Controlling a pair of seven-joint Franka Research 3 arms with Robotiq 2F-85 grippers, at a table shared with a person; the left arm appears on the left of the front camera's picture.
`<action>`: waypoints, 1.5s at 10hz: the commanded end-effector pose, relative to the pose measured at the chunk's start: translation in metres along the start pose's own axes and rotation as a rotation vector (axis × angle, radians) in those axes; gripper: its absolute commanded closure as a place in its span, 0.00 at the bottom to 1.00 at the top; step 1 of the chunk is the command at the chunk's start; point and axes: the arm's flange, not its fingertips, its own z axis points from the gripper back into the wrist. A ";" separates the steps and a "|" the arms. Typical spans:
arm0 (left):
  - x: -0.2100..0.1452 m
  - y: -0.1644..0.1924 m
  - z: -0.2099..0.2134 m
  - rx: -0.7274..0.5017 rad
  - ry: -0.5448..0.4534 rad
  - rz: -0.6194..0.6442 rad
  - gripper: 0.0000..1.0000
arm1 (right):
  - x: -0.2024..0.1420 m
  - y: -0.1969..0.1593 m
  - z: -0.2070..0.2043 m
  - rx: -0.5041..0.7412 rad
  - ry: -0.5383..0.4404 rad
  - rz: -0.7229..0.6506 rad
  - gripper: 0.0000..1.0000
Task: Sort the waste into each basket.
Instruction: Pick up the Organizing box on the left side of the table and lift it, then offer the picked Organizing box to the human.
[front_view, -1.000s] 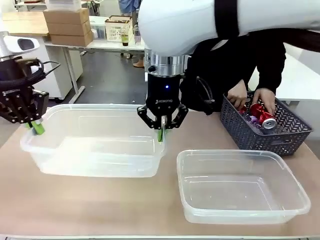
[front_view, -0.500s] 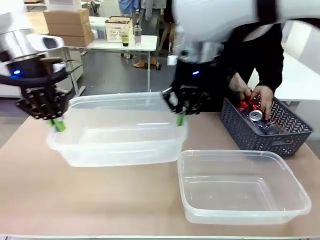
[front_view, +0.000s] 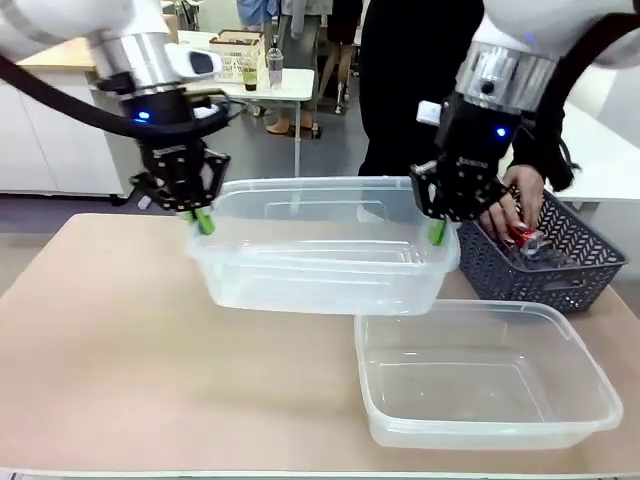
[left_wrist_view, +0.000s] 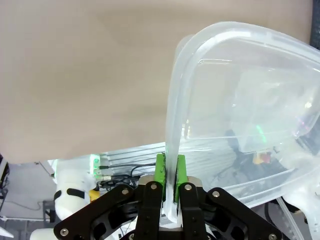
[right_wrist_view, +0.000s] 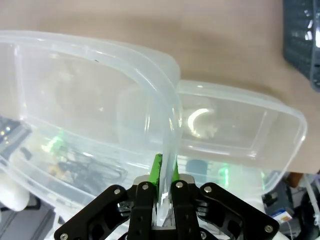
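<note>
Clear plastic hangs in the air now. The lifted tub (front_view: 320, 270) was already in the air over the left part of the table (front_view: 110, 360) a second ago. It is still off the wood and has travelled to the right, carried between the two arms.

The left gripper (front_view: 203, 222) is pinched narrow on its left rim, with a green pad on either side of the wall. The right gripper (front_view: 437, 232) is clamped the same way on the right rim. In each wrist view the rolled rim runs straight down between that pair of pads.

The tub is empty and roughly level. Its near right corner now lies above the far edge of the second tub (front_view: 480, 305), which has not shifted from the near right of the table.

Behind, the person's hand (front_view: 510, 200) is down in the dark grey basket (front_view: 570, 272) among the cans (front_view: 522, 236). I cannot tell whether it has hold of one.

To my eye nothing is sorted yet. This looks like setting-out, bringing both tubs close to the basket. The put-down will need care, so that the carried corner does not land on the other rim.
</note>
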 end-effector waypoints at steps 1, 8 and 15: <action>0.009 -0.008 0.002 0.015 -0.012 0.016 0.91 | -0.002 -0.018 -0.018 0.060 0.006 0.060 0.94; 0.009 -0.011 -0.016 0.038 0.011 -0.003 0.91 | 0.015 -0.031 -0.044 0.092 0.016 -0.072 0.94; 0.009 -0.011 -0.016 0.038 0.011 -0.003 0.91 | 0.015 -0.031 -0.044 0.092 0.016 -0.072 0.94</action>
